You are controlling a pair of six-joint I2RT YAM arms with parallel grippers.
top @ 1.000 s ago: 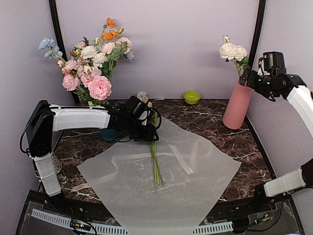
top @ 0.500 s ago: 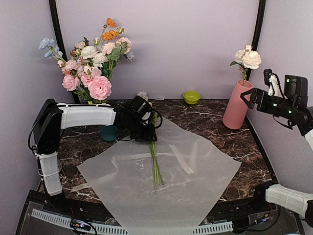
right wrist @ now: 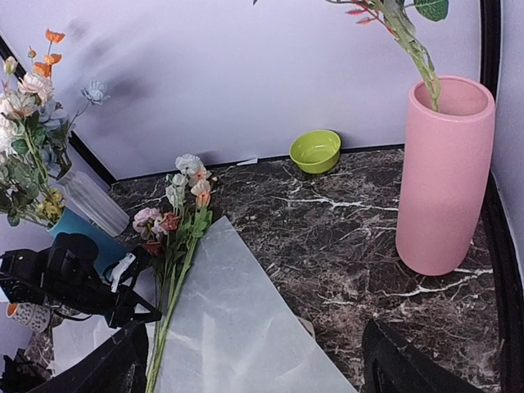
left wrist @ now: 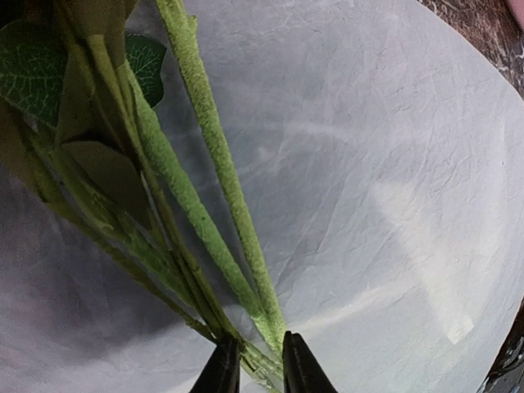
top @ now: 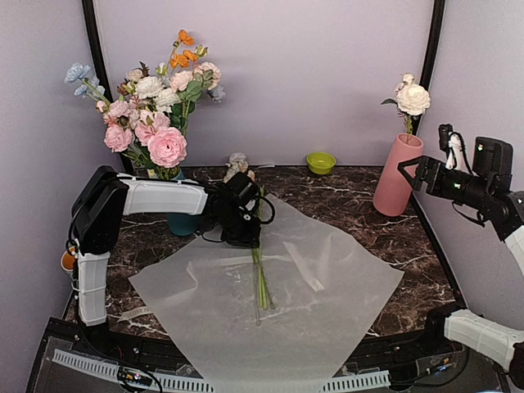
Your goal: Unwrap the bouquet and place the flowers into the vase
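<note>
Few flowers (left wrist: 217, 160) w/ fuzzy green stems, pink/white blooms; L jaws tight on stems, R jaws wide apart.

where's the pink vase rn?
Top view: the pink vase stands at the back right of the table, right of the small green bowl, with a white flower in it.

Top view looks down from 6 o'clock over the tabletop (top: 344, 205); left wrist sits close on the flowers (left wrist: 214, 168); right wrist also sees the vase (right wrist: 446, 180).
</note>
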